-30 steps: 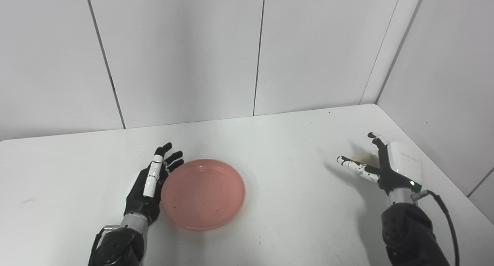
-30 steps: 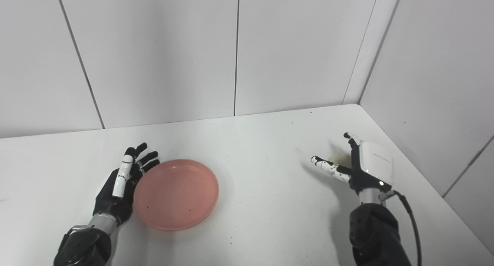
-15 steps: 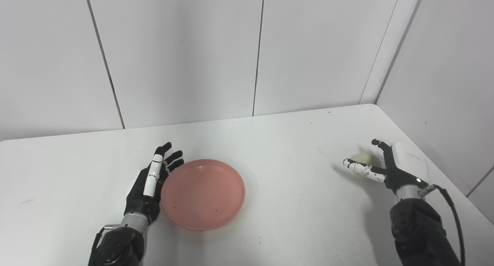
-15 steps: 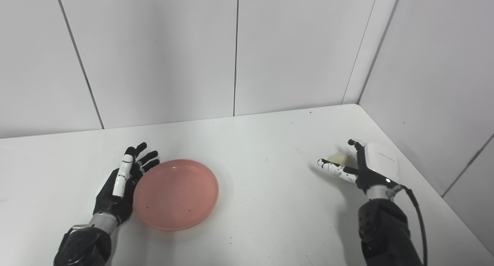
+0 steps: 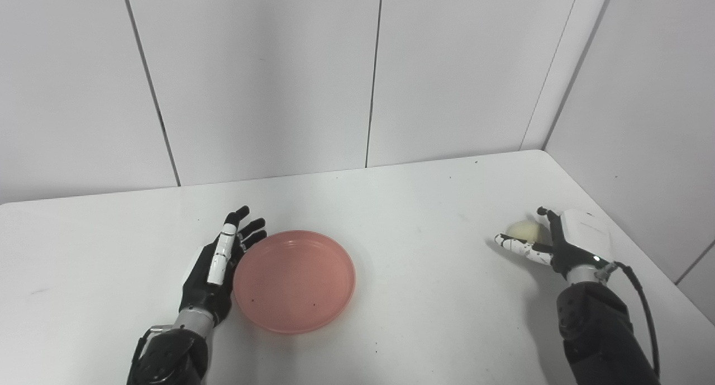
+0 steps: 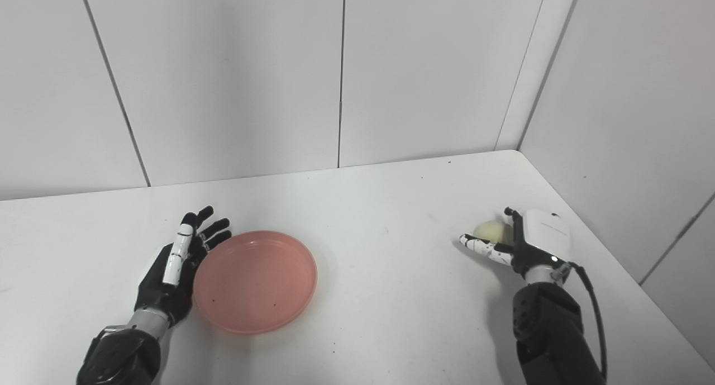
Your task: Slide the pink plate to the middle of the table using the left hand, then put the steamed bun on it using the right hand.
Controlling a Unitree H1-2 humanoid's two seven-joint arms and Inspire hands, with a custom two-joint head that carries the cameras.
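A round pink plate (image 5: 294, 281) lies on the white table (image 5: 424, 206), left of centre. My left hand (image 5: 217, 267) stands edge-on with its fingers apart, against the plate's left rim and holding nothing. At the right, a pale steamed bun (image 5: 523, 228) rests on the table. My right hand (image 5: 550, 244) is low around it, open: the thumb reaches along the bun's near side and the fingers curve behind it. I cannot tell whether they touch it.
White wall panels (image 5: 268, 77) close the table's far side, and a second wall (image 5: 642, 105) runs along its right edge close to my right hand. Bare tabletop lies between the plate and the bun.
My right hand has come down and a little to the right around the bun, which shows more clearly now. The left hand and the plate have not moved.
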